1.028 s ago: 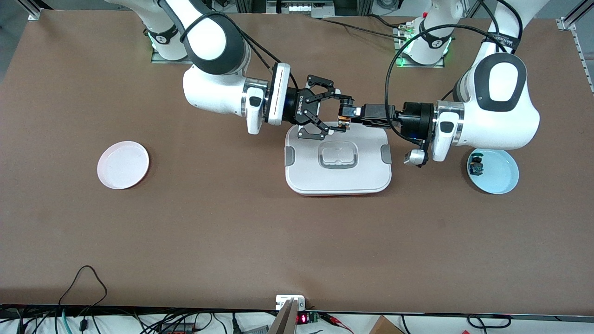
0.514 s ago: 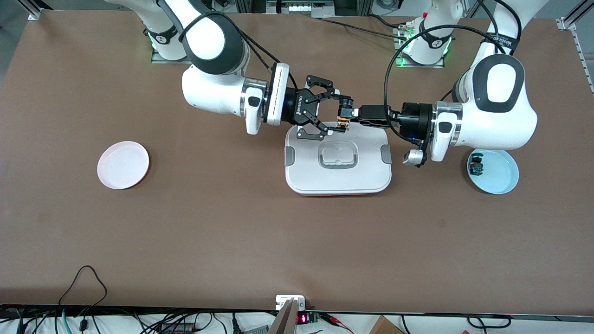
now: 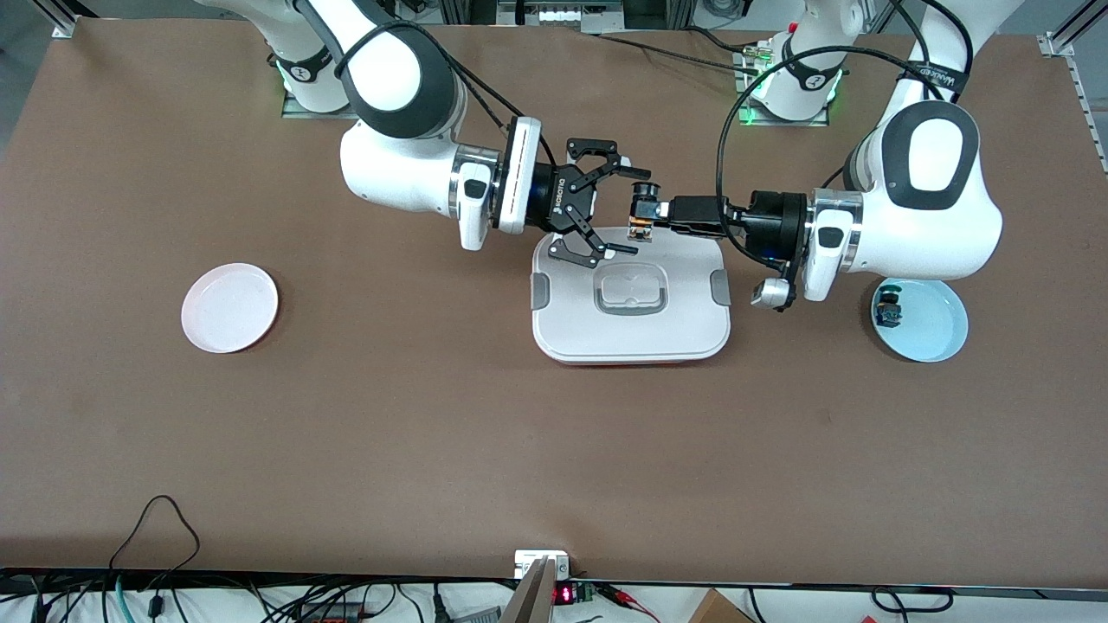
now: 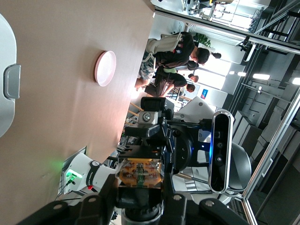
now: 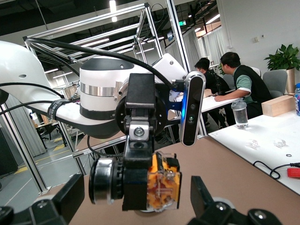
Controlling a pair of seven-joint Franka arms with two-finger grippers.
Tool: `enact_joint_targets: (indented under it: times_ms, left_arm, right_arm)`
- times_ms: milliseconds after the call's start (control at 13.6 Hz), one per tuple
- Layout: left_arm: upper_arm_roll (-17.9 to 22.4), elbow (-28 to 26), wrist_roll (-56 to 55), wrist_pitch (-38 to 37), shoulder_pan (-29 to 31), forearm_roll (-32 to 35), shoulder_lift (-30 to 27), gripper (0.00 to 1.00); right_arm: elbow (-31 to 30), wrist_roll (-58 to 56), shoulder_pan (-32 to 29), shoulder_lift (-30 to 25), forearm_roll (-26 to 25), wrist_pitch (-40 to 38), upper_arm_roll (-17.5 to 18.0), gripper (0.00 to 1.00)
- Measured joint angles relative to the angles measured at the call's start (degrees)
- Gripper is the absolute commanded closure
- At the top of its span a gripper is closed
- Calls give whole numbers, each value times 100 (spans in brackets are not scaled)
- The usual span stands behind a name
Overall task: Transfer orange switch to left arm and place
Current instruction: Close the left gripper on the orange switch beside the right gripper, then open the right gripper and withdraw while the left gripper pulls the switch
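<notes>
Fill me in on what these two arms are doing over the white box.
It is a mid-air handover. The left end effector is shut on the orange switch above the edge of the box nearest the robots' bases. The right end effector faces it with fingers spread open, not gripping. A pink plate sits toward the right arm's end; a blue plate holds a blue-green switch.
</notes>
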Motion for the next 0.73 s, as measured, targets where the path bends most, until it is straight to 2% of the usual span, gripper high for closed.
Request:
enact_joint_targets:
  times_ms: [147, 440, 734]
  left_arm:
    - [12, 5, 0, -83, 47, 155, -1, 100]
    - [55, 44, 3, -504, 454, 933, -3, 100]
    - [85, 256, 4, -1047, 1073, 2042, -4, 100]
  right_arm:
    - [0, 0, 0, 0, 0, 1, 0, 0]
    - [-8, 0, -25, 0, 0, 13, -43, 0]
    - [-109, 0, -167, -115, 0, 13, -80, 0]
